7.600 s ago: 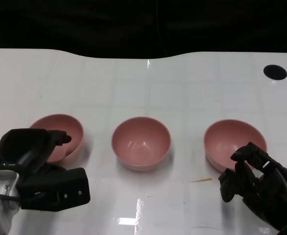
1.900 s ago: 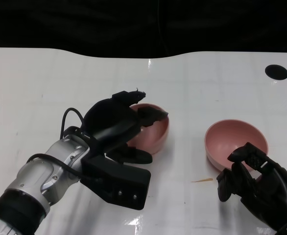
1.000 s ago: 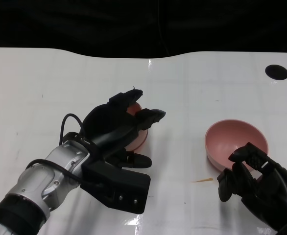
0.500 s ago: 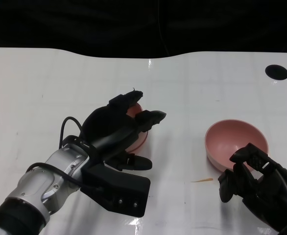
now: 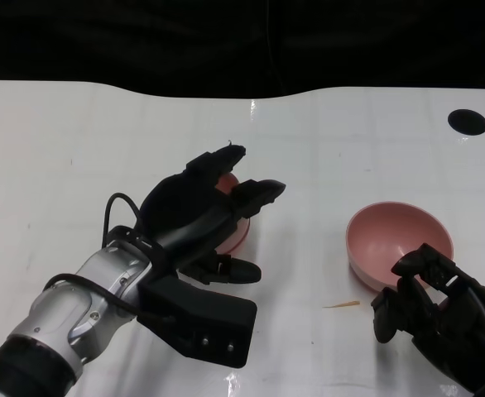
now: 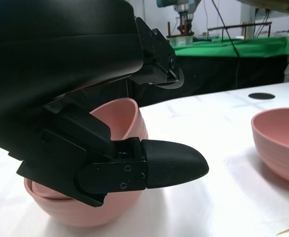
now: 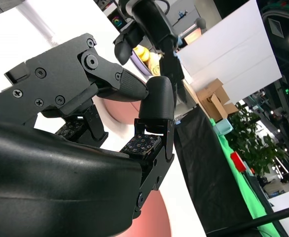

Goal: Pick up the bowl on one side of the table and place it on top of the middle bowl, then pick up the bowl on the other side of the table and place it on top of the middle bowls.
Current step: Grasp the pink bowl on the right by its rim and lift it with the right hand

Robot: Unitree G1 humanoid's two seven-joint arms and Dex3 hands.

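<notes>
White table (image 5: 77, 132), dark backdrop beyond its far edge. Stacked bowls (image 6: 85, 210) sit mid-table under the left hand (image 5: 194, 217), whose fingers are spread apart over the rim, gripping nothing; most of the stack is hidden in the head view. Remaining bowl (image 5: 400, 240) lies toward the right edge, just beyond the right hand (image 5: 429, 310), the nearer one; its fingers are curled, empty. Contact with the rim is unclear.

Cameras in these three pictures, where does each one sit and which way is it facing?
Head view: above the white table, looking down; shows left hand over the stacked bowls and right hand by the right bowl.
Left wrist view: behind the left hand, looking across the stacked bowls.
Right wrist view: behind the right hand, facing the room.
Shared: head and left wrist views show both bowl groups.
</notes>
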